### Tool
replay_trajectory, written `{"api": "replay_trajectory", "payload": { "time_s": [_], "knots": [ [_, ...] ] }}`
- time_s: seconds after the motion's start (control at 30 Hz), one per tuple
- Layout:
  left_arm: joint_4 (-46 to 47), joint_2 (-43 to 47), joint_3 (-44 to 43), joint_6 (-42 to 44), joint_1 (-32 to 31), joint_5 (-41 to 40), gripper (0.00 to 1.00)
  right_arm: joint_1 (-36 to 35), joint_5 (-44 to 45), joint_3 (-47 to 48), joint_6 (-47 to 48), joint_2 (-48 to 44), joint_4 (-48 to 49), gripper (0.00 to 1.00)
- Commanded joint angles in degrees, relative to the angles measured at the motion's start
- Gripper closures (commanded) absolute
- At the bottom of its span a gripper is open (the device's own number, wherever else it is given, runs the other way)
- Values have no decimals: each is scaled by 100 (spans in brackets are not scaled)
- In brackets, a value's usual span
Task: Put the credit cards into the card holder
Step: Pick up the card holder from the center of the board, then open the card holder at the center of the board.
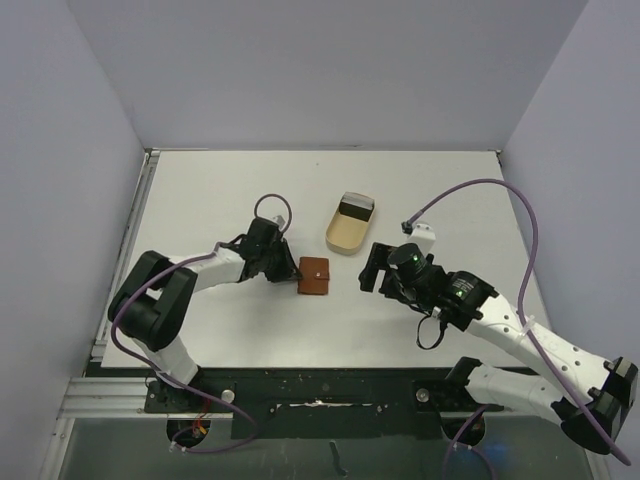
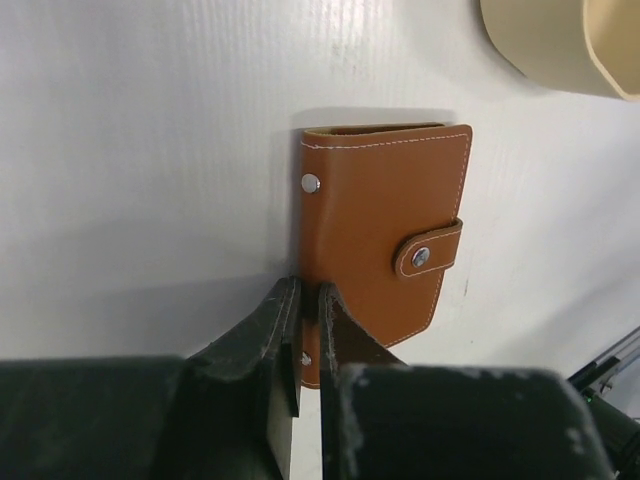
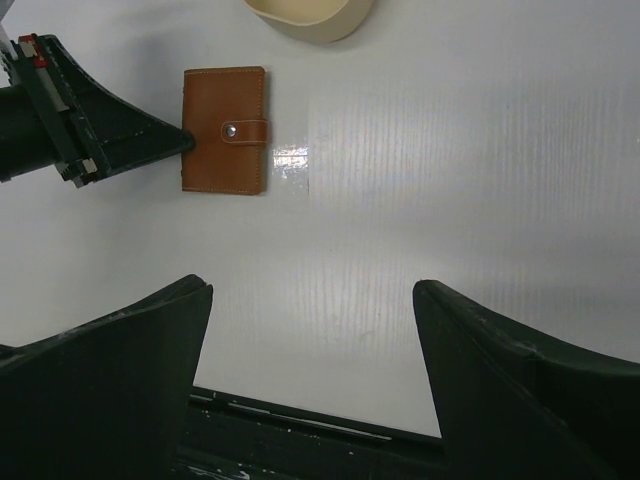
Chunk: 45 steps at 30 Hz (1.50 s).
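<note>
The card holder (image 1: 315, 275) is a small reddish-brown wallet lying flat near the table's middle, its snap strap fastened (image 2: 421, 258). My left gripper (image 2: 308, 290) is shut, its tips resting at the middle of the holder's left edge, where a strip of leather with a rivet shows in the thin gap. The right wrist view has those tips (image 3: 188, 140) touching the holder (image 3: 224, 130) at its left edge. To the right of the holder, my right gripper (image 3: 312, 300) stands open over bare table. The credit cards are not clearly in view. A dark patch (image 1: 356, 207) lies at the tray's far end.
A tan oval tray (image 1: 343, 236) sits just beyond and right of the holder, its rim also in the left wrist view (image 2: 540, 55). White walls close in the table on three sides. The dark base rail (image 1: 320, 405) runs along the near edge.
</note>
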<state>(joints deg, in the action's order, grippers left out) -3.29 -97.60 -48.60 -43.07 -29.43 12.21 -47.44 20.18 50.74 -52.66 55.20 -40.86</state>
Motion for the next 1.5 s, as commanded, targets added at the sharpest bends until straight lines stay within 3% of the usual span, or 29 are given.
{"api": "replay_trajectory", "payload": {
  "time_s": [0.0,0.23,0.43,0.97,1.47],
  "knots": [
    [-26,378,113,-27,-129,369,100,-72,-132,43,-62,203,546,20],
    [429,1349,882,-677,-332,740,100,-181,-344,292,-39,853,952,50],
    [994,2020,1613,-1271,-606,637,100,-354,-868,143,-270,1444,1723,66],
    [1443,1860,1897,-1499,-932,210,100,-544,-1612,337,-777,3223,2384,65],
    [1375,1804,1872,-1549,-1105,29,100,-711,-988,388,-552,3955,2015,67]
  ]
}}
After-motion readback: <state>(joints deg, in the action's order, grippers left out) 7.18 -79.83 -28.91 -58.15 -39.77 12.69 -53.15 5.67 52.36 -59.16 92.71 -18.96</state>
